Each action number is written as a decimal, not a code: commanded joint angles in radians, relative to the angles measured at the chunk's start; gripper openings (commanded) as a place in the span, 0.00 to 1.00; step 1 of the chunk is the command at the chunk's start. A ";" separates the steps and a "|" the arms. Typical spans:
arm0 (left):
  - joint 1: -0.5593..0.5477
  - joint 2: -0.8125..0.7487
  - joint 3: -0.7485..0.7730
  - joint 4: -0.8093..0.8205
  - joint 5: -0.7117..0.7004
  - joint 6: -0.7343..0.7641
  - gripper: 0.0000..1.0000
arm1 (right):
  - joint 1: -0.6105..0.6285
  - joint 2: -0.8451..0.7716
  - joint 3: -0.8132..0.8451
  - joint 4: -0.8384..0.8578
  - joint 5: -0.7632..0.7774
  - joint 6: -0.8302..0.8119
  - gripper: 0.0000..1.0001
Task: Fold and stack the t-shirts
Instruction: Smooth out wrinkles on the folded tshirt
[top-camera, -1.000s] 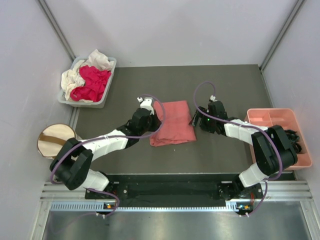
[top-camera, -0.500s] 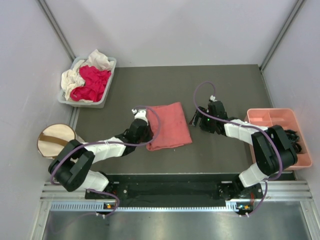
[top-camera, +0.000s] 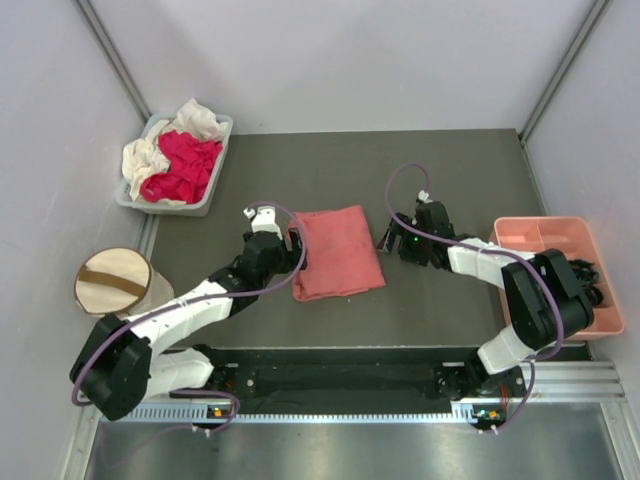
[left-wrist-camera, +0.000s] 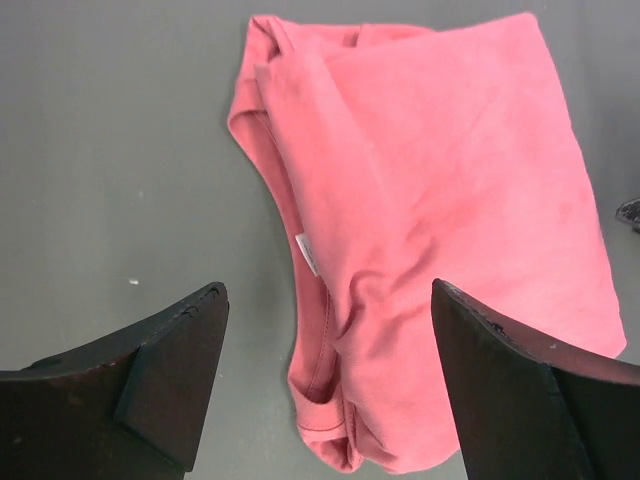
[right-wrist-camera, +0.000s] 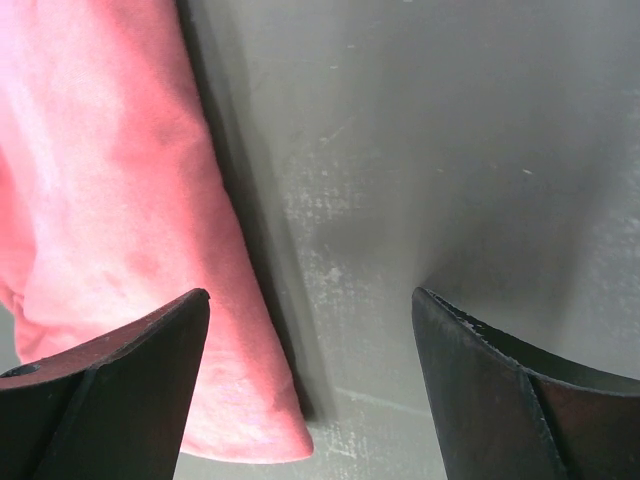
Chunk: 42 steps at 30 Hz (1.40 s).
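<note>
Both stand open and empty: left end effector (left-wrist-camera: 328, 290) by the folded salmon-pink shirt (left-wrist-camera: 440, 180) on the tabletop (left-wrist-camera: 120, 150), right end effector (right-wrist-camera: 310, 293) just beside its opposite edge.

The large salmon-pink short-sleeved cotton t-shirt (top-camera: 338, 250) lies folded into a rough rectangle, flat near the middle of the dark grey table top (top-camera: 450, 170). It sits slightly askew, its long axis running from about 11 to 5 o'clock. Its 9 o'clock edge shows bunched, layered folds and a small white neck label (left-wrist-camera: 306, 252). At about 10 o'clock from it, well apart, the crumpled magenta-red t-shirt (top-camera: 185, 165) and the crumpled cream-white t-shirt (top-camera: 145, 160) lie heaped unfolded in a grey plastic bin (top-camera: 170, 207), cream cloth spilling over its rim.
</note>
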<state>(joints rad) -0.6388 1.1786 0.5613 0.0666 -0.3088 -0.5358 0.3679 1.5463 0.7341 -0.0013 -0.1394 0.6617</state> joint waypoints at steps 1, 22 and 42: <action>0.011 -0.011 0.012 0.027 -0.021 0.030 0.87 | -0.007 0.032 0.040 0.027 -0.063 -0.039 0.82; 0.010 0.266 0.098 0.085 -0.038 0.045 0.84 | -0.007 0.049 0.024 0.037 -0.111 -0.071 0.82; -0.045 0.405 0.181 -0.263 -0.260 -0.052 0.79 | -0.009 0.233 0.134 0.192 -0.399 -0.158 0.83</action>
<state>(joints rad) -0.6853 1.5623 0.7376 -0.0910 -0.5186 -0.5743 0.3634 1.7306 0.8394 0.1638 -0.4553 0.5503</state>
